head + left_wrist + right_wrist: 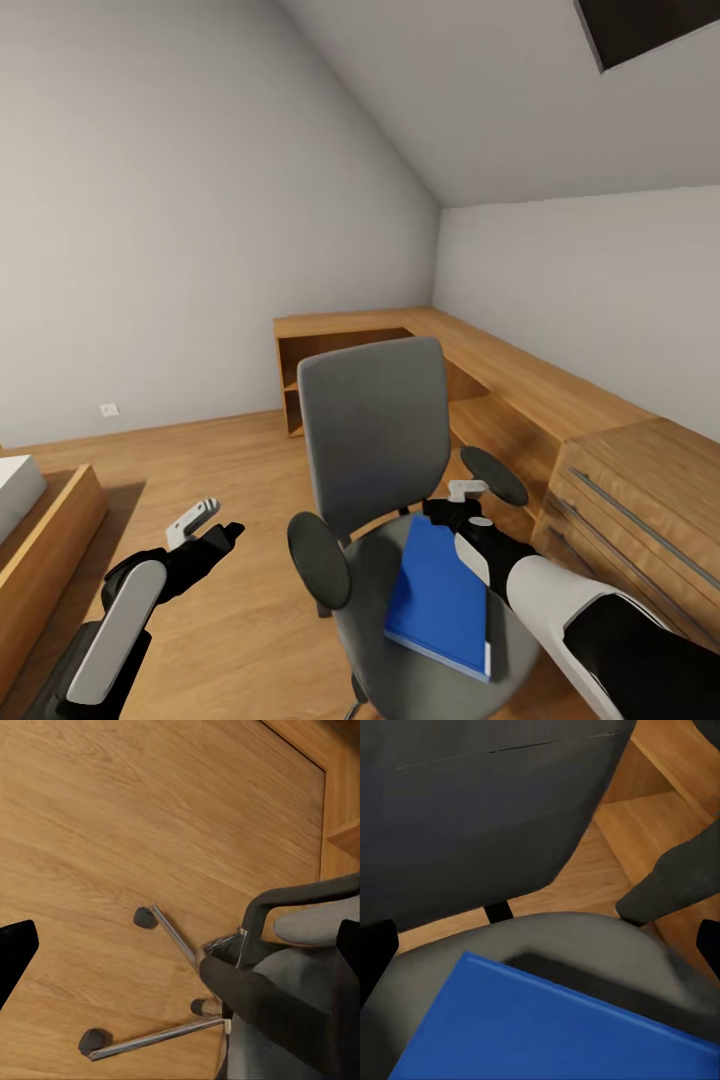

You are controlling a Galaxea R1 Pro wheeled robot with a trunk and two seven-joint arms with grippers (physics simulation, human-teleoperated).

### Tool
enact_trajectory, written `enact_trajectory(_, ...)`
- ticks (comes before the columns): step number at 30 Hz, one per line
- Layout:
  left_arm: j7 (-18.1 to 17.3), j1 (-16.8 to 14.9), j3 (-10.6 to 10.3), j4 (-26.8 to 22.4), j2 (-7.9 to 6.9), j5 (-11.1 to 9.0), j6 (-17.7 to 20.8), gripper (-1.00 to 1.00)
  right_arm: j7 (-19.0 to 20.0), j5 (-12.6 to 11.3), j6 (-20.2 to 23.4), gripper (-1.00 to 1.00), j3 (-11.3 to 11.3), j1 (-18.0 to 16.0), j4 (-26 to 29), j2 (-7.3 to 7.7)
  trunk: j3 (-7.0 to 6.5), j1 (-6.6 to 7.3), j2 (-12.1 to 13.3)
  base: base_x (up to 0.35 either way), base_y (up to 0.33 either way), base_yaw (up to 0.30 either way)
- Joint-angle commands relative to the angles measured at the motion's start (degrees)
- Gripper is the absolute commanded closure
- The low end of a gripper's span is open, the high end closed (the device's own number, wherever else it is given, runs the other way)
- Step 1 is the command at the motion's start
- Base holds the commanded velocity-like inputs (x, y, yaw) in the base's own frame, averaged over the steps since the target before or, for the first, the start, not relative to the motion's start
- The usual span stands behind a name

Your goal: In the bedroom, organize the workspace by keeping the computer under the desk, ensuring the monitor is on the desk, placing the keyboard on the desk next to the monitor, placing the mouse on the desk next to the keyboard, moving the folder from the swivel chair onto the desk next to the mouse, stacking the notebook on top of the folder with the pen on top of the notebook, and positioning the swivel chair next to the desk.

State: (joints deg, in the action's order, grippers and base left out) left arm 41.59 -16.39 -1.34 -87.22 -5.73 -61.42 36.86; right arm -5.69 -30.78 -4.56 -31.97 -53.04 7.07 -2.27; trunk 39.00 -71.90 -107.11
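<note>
My right fingers [452, 512] are wide open above the blue folder [440, 596] on the swivel chair [385, 480], so I should go down slowly and pinch its edge.

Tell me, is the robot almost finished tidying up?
Not nearly. Nothing looks done yet: the blue folder lies on the swivel chair seat, and the desk top looks bare. In hand: the right pincer hovers over the folder's far end, not gripping it. The left pincer hangs above the floor. Left: moving the folder, stacking things, parking the chair.
</note>
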Motion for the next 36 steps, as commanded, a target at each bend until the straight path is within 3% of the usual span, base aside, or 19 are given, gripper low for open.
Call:
enact_trajectory(1,0.6,0.0,-0.1,-0.1,-0.05,-0.5,0.0,-1.00,-0.2,-0.5,-0.2,-1.00,-0.5,0.0,0.0,-0.03,0.06,0.00,0.0,0.061,0.000,0.000)
enact_trajectory(6,0.6,0.0,-0.1,-0.1,-0.09,-0.5,0.0,-1.00,-0.2,-0.4,-0.1,-1.00,-0.5,0.0,-0.1,-0.34,0.06,0.00,0.0,0.077,0.041,0.000)
enact_trajectory(16,0.6,0.0,0.1,-1.3,-0.22,-0.5,0.2,-1.00,-0.2,-0.3,3.4,-1.00,-0.8,0.0,-0.3,-2.75,0.06,0.00,0.0,0.071,0.049,0.000)
enact_trajectory(36,0.9,0.0,0.2,-2.5,-0.23,-0.5,0.1,-1.00,-0.3,-0.3,7.5,-1.00,-0.7,0.0,0.0,-2.92,3.65,-4.39,-8.1,0.002,0.001,0.000)
